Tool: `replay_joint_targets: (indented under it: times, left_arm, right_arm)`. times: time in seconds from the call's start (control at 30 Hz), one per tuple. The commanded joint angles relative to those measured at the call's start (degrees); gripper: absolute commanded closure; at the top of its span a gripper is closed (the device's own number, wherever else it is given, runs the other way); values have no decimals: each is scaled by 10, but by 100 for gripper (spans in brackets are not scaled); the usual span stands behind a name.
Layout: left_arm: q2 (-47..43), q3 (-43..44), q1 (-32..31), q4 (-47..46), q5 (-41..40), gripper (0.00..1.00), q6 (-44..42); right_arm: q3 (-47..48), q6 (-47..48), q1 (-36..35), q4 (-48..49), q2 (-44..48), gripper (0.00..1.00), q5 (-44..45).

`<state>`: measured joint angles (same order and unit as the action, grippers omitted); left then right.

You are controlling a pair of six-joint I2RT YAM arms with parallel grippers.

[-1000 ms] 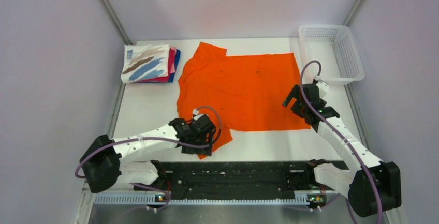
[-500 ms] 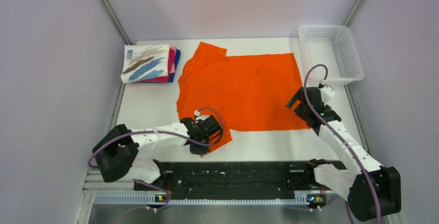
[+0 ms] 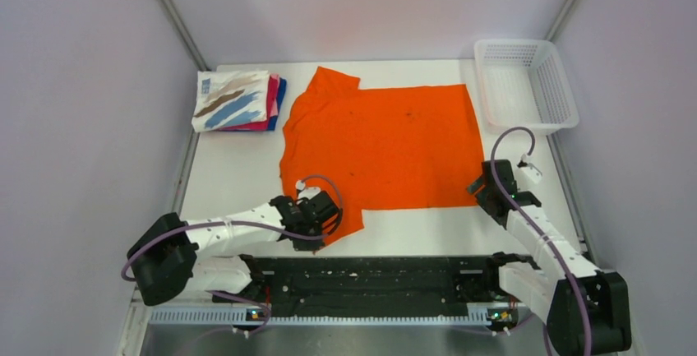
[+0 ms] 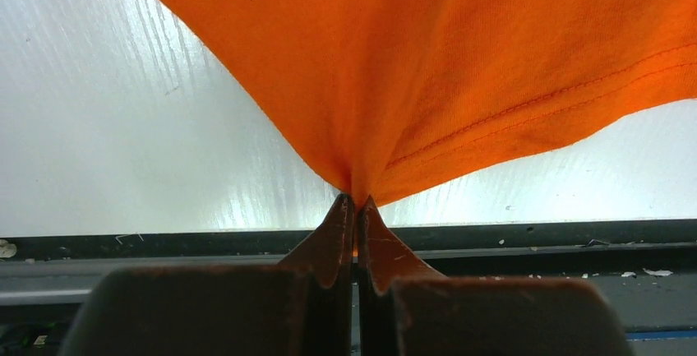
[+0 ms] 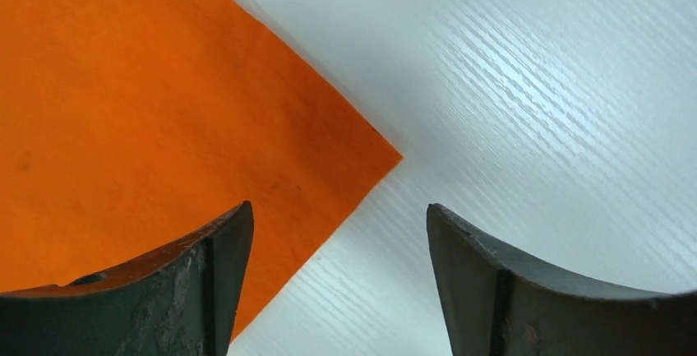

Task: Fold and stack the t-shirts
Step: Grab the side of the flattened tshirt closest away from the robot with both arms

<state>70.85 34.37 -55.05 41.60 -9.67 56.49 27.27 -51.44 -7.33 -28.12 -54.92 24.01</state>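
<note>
A bright orange t-shirt (image 3: 382,146) lies spread flat across the middle of the white table (image 3: 230,171). My left gripper (image 3: 322,210) is shut on the orange t-shirt's near left sleeve; in the left wrist view the cloth (image 4: 444,68) puckers into the closed fingertips (image 4: 356,201). My right gripper (image 3: 485,191) stands open at the shirt's near right corner (image 5: 362,154), one finger (image 5: 205,265) over the cloth, the other over bare table. A folded stack of t-shirts (image 3: 238,101), the top one white with blue and brown strokes, sits at the far left.
A white mesh basket (image 3: 526,85) stands at the far right corner. The black rail (image 3: 370,278) of the arm bases runs along the near edge. Grey walls close in on the table's left and right sides.
My left gripper has closed on the orange sleeve and shifted slightly. My right arm has drawn back toward the near edge, down to the shirt's near right corner, its jaws narrowing a little.
</note>
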Motion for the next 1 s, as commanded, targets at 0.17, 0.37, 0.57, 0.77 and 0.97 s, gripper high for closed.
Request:
replay_joint_targets:
  times: [0.17,0.37,0.57,0.77,0.97]
  left_arm:
    - [-15,-29,-2,14,25,100,22]
    - [-18,-31,-2,1,27,100,18]
    - [1,-25,-2,-12,28,100,12]
    - [0,-21,-2,-4,36,100,14]
    - [-14,-24,-2,19,49,100,23]
  right_arm:
    - [-58,-41,6,38,38,35,4]
    - [-80,-41,5,101,7,44,-8]
    - [-79,-43,5,142,-45,49,-14]
    - [-90,-46,5,144,-27,78,-5]
    - [-100,-52,5,120,9,100,-7]
